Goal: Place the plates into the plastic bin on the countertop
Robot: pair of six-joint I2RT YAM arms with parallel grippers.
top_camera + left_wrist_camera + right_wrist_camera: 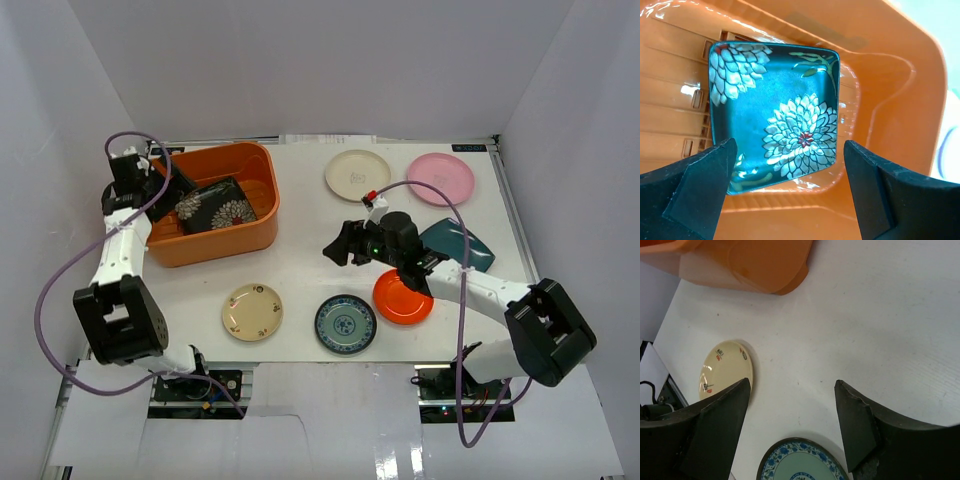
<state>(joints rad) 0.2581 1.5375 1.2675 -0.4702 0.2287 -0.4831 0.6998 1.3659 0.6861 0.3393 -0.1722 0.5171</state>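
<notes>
1. The left pincer (787, 152) hangs over the orange bin (890, 125) with its fingers spread wide and nothing between them. The black flowered plate (775, 125) lies below on the ribbed floor, free of the fingers.
2. We judge that plate delivered. It seems to rest flat, though the steep view makes this hard to confirm.
3. The right pincer (790, 390) is likewise spread and empty. It hovers above bare tabletop (865, 315) between the bin and the blue-patterned plate (802, 462), probably to line up a pick.
4. Six plates sit outside the bin. The beige plate (252, 311) and the blue-patterned one are at the front. The red-orange plate (395, 303) and the teal square plate (465, 240) are mid-right. The cream plate (357, 174) and the pink plate (441, 178) are at the back.
5. The right arm crosses over the red-orange and teal plates, so we think those are awkward to reach. The left arm above the bin could crowd a drop from the right.
</notes>
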